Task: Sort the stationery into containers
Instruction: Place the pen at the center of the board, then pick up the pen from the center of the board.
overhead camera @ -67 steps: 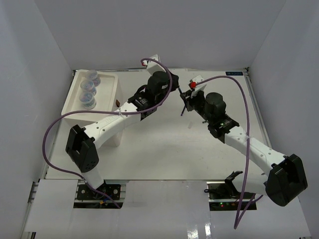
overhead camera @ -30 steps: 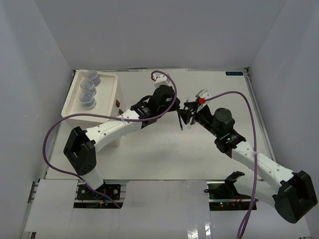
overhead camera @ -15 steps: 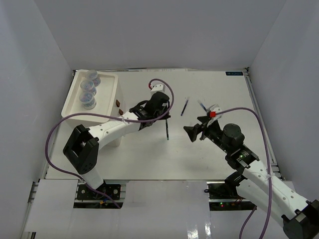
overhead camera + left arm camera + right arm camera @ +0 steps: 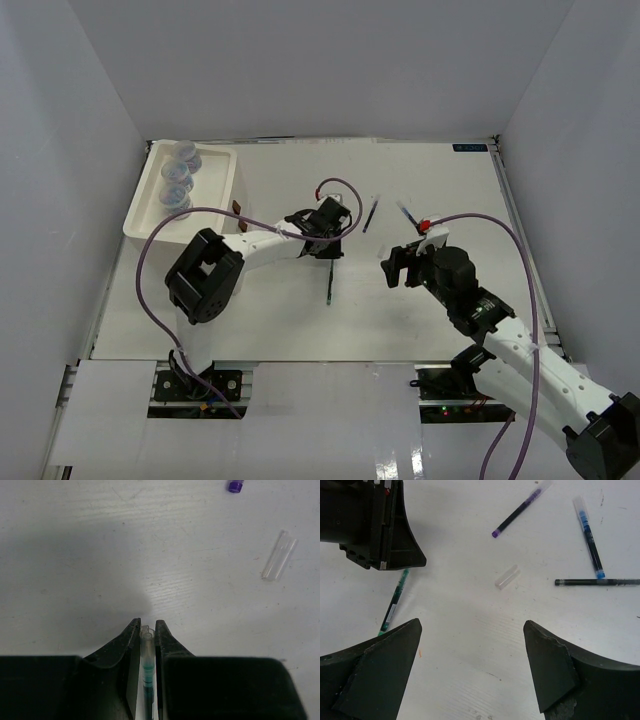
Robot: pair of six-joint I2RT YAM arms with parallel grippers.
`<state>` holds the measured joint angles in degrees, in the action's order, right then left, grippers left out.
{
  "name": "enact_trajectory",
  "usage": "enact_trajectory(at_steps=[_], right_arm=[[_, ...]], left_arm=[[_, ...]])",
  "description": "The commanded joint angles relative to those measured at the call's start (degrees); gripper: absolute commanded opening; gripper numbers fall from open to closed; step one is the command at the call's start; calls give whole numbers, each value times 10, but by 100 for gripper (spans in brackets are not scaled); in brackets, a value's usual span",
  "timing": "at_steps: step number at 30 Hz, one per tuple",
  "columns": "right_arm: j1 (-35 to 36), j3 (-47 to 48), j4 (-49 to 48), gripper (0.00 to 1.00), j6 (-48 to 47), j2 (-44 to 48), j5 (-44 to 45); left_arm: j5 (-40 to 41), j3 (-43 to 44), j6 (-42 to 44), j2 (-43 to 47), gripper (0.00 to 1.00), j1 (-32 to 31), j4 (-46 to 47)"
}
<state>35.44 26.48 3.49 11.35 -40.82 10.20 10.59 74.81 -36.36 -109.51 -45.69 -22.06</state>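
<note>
Pinching the green pen [image 4: 148,672] in my left gripper [image 4: 147,625], I see the grip itself best at that wrist. My right gripper [image 4: 472,624], jaws wide and empty, looks down on a clear cap [image 4: 507,577] and purple [image 4: 517,511], blue [image 4: 588,535] and black [image 4: 597,582] pens. Overhead alone shows the box [image 4: 228,195] at far left, with three jars [image 4: 177,180] in its tray. My left forearm reaches right to mid-table, and my right arm stretches forward.
</note>
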Motion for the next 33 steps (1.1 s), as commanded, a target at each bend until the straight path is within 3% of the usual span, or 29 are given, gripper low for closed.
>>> enact_trajectory(at_steps=[1, 7, 16, 23, 33], right_arm=[[2, 23, -1, 89, 17, -2, 20], [2, 19, -1, 89, 23, -12, 29], [2, 18, 0, 89, 33, -25, 42], [-9, 30, 27, 89, 56, -37, 102], [-106, 82, 64, 82, 131, -151, 131]], left_arm=[[-22, 37, 11, 1, 14, 6, -11], [-29, 49, 14, -25, 31, 15, -18], [-26, 68, 17, -25, 47, 20, -25], [-14, 82, 45, 9, 58, 21, -29], [10, 42, 118, 114, 96, 36, -72]])
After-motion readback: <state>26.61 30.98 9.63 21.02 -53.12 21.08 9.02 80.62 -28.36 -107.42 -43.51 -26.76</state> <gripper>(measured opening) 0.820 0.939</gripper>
